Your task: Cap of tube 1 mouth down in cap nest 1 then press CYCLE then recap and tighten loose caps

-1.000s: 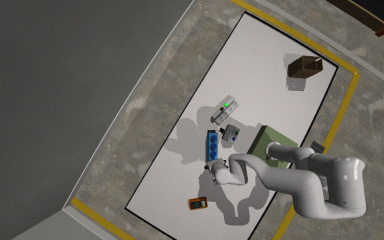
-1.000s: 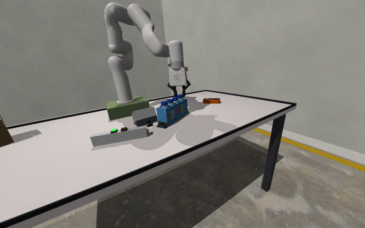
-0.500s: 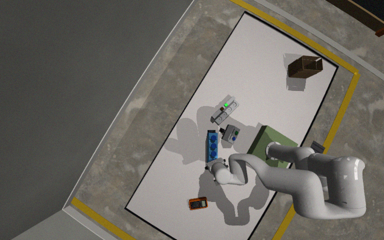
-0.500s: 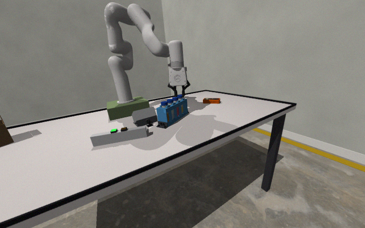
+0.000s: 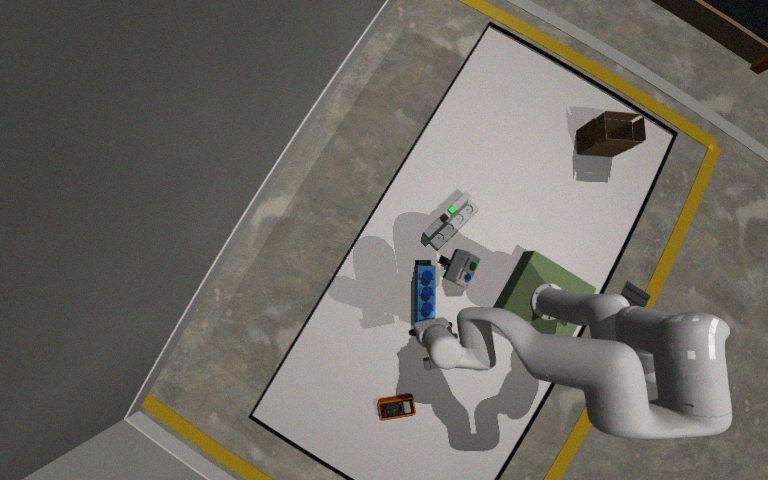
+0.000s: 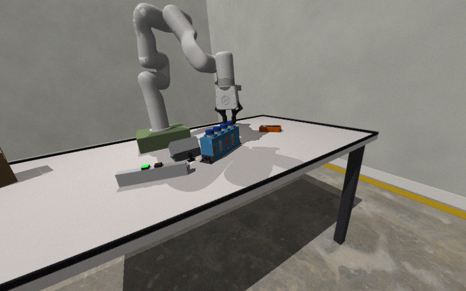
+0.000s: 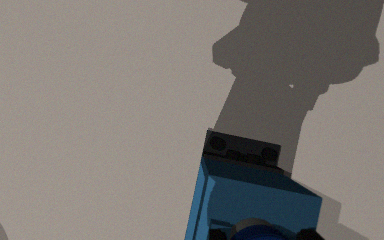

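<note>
No text, label, brand or number can be read anywhere. The hexagonal mark on the tool point(image 6: 228, 117) housing, centre of the exterior view, is too small to make out.

Industrial lab cell. My arm's green base point(image 6: 178, 131) sits on a white, black-edged bench point(image 6: 309, 161); concrete floor point(image 6: 395, 247) with yellow safety line point(image 6: 412, 195); tube decapping station point(image 6: 219, 143) mid-bench, multimeter point(image 6: 270, 128) near the far edge.
</note>
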`<state>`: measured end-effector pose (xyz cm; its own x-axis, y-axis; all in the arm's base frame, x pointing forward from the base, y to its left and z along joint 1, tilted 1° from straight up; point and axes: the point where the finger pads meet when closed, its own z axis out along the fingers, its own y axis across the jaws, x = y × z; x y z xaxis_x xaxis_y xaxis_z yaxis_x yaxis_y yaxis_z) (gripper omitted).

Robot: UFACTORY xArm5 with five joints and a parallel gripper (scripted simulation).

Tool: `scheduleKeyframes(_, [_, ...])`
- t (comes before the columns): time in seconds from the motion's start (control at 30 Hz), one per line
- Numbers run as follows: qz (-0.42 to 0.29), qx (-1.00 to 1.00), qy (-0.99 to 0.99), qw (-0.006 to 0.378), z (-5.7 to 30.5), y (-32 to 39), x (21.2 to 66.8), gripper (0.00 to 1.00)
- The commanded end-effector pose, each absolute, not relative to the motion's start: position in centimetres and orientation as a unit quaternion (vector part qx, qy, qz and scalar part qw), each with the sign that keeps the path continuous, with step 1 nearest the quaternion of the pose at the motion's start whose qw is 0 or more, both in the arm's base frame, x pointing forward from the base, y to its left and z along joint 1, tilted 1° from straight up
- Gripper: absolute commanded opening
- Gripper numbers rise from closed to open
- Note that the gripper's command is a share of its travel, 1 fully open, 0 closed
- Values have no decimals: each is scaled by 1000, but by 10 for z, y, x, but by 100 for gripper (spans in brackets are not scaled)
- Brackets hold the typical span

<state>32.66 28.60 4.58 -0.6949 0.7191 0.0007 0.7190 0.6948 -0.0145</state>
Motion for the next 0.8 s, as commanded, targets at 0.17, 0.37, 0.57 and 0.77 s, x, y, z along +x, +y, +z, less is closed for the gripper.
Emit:
scheduleKeyframes(0.17, [6,-528,-849,-1,46,287,327,0])
scheduleKeyframes(0.37, [6,-610,-792,-1,46,287,327,0])
scheduleKeyframes(0.57, [6,-643,-765,-1,46,287,327,0])
scheduleKeyframes(0.77, [6,-643,-765,-1,46,287,327,46])
